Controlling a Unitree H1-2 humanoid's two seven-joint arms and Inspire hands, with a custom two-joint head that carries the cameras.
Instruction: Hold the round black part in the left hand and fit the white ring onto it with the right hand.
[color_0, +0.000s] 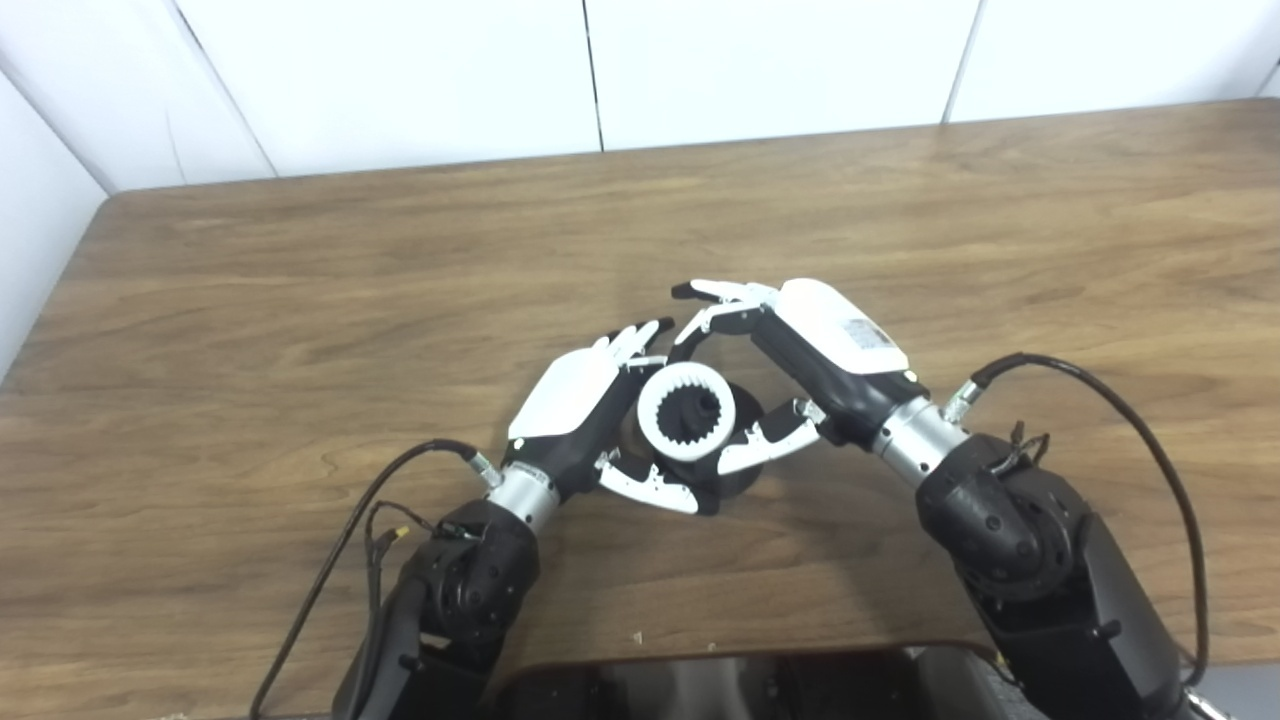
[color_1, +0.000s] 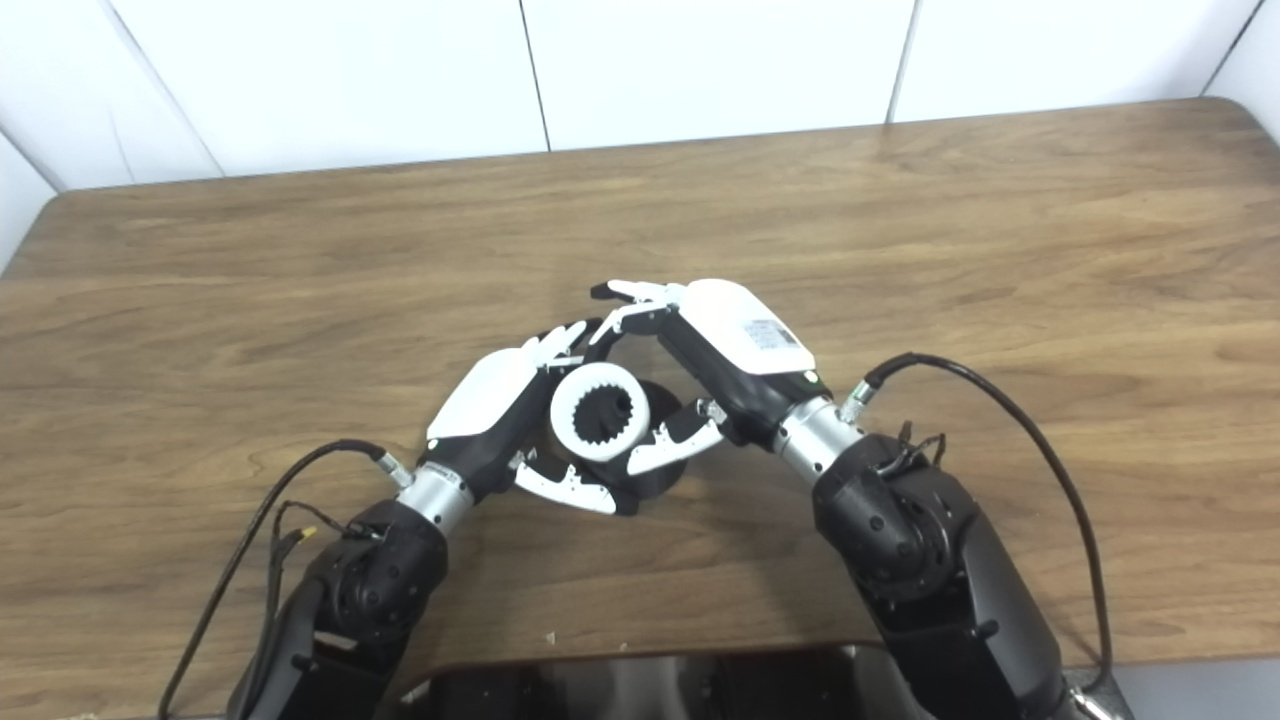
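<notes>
Firstly, surface (color_0: 300, 260): brown wood grain, wide, filling most of both views; its far edge meets a white panelled wall (color_0: 400, 70).

My right arm (color_0: 1030, 560): black casing with a silver wrist, entering from the lower right, with a black cable (color_0: 1150, 450) looping over its outer side.

My left arm (color_0: 460, 590): black casing with a silver wrist, entering from the lower left, also with a cable trailing beside it.

My right hand (color_0: 790, 370): white back plate uppermost, fingers (color_0: 715, 292) arched over the far side of the two parts, thumb reaching in from the near right and touching the ring's rim. Closed around the ring, though how firm the hold is I cannot tell.

My left hand (color_0: 585, 405): white back plate facing up and left, fingers curled around the far left of the black part, thumb (color_0: 650, 490) lying under its near edge. Closed on the black part.

Black part (color_0: 740, 480): round, mostly hidden, showing below and right of the ring, between my two hands at the middle of the surface.

White ring (color_0: 687, 412): toothed on the inside, tilted towards me, sitting over the black part, whose dark hub shows through its opening.
</notes>
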